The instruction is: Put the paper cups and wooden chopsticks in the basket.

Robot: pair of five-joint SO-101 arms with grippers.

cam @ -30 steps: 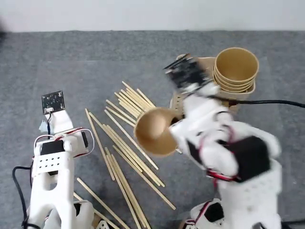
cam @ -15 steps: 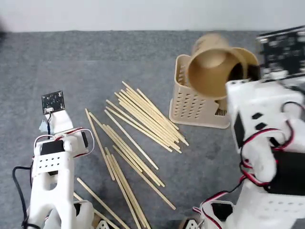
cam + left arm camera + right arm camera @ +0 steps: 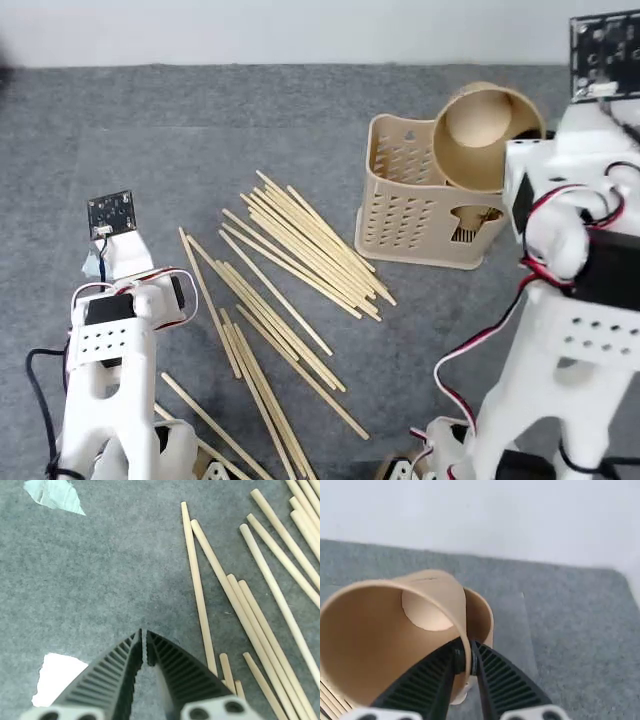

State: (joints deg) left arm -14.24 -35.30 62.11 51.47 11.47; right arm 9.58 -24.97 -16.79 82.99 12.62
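Note:
My right gripper (image 3: 464, 661) is shut on the rim of a tan paper cup (image 3: 390, 630), held on its side above the beige perforated basket (image 3: 415, 225). From above, that paper cup (image 3: 487, 135) hangs over the basket's right part, its mouth facing the camera. Another cup (image 3: 480, 617) stands just behind it in the right wrist view. Several wooden chopsticks (image 3: 290, 270) lie scattered on the grey mat left of the basket. My left gripper (image 3: 144, 642) is shut and holds nothing, low over the mat beside some chopsticks (image 3: 220, 590).
The grey mat (image 3: 200, 130) covers the table up to a white wall at the back. Two pale scraps (image 3: 54, 494) lie on the mat near the left gripper. The left arm (image 3: 110, 330) stands at the front left, the right arm (image 3: 575, 300) at the front right.
The right arm has carried the cup from over the chopsticks to the right and back, over the basket, and tipped it on its side. The left arm has kept still.

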